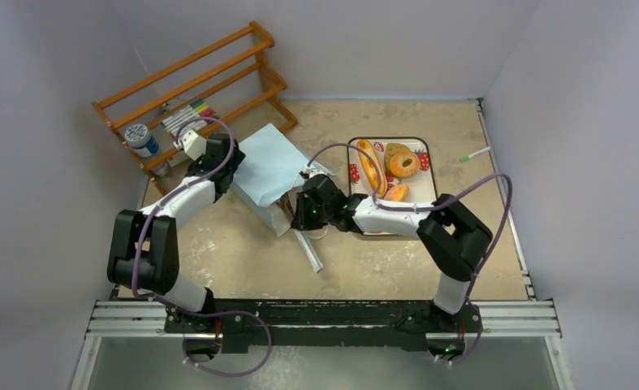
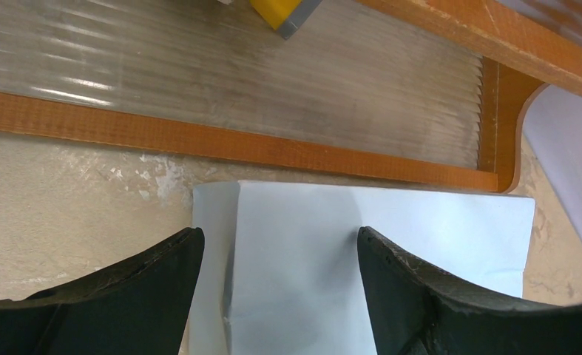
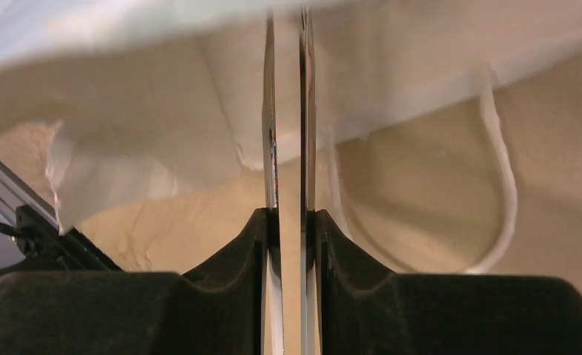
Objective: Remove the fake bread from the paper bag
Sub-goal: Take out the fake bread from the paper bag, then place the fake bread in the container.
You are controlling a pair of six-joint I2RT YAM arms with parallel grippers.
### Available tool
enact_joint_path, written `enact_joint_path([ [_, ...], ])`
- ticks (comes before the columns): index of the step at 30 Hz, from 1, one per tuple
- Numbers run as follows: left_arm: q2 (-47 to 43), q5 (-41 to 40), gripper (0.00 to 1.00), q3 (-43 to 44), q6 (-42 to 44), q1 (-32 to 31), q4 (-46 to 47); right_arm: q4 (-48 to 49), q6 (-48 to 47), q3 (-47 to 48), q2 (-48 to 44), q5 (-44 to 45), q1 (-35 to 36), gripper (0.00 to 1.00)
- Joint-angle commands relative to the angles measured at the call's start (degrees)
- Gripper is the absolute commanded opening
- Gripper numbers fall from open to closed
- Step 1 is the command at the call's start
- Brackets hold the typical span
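Note:
The light blue paper bag (image 1: pixel 267 166) lies on its side, mouth toward the lower right. My left gripper (image 1: pixel 222 166) is open, its fingers over the bag's closed end (image 2: pixel 332 244). At the bag's mouth, my right gripper (image 1: pixel 304 213) is shut on metal tongs (image 3: pixel 271 148), whose two blades reach up to the bag's white edge (image 3: pixel 162 126). Fake bread lies on the strawberry-print tray (image 1: pixel 424 175): a long loaf (image 1: pixel 370 166), a donut (image 1: pixel 403 164), a brown slice (image 1: pixel 393 149) and a croissant-like piece (image 1: pixel 396 193). What is inside the bag is hidden.
A wooden rack (image 1: pixel 194 81) stands at the back left, close behind the bag, with a tin (image 1: pixel 141 140) and markers (image 1: pixel 187 114) on it. A green pen (image 1: pixel 476 153) lies at the right. The bag's white string handle (image 3: pixel 503 177) loops on the table.

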Motion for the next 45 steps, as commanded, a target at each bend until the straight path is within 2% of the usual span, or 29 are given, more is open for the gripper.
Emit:
enact_joint_path([
  [1, -1.77, 0.55, 0.76, 1.45, -1.29, 0.73, 3.12, -3.78, -0.99, -2.52, -6.76, -0.13, 0.54, 0.06],
  [9, -1.67, 0.99, 0.76, 2.19, -1.97, 0.81, 3.9, -10.53, -0.07, -8.18, -17.4, 2.5, 3.36, 0.05],
  [21, -3.1, 1.63, 0.76, 1.56, -2.05, 0.77, 4.26, -20.72, 6.44, -14.0, -30.38, 6.98, 6.34, 0.05],
  [27, -3.98, 1.72, 0.76, 0.95, -2.32, 1.06, 4.52, -25.05, 9.32, -14.18, -35.1, 8.88, 6.76, 0.04],
  [33, -4.75, 1.86, 0.76, 0.05, -2.39, 1.55, 4.67, -33.62, 12.94, -13.99, -42.22, 12.13, 6.77, 0.04],
  [45, -6.92, 3.12, 0.76, -3.76, -3.69, 3.16, 6.85, -51.26, 26.27, -12.63, -55.44, 20.18, 6.9, 0.05],
])
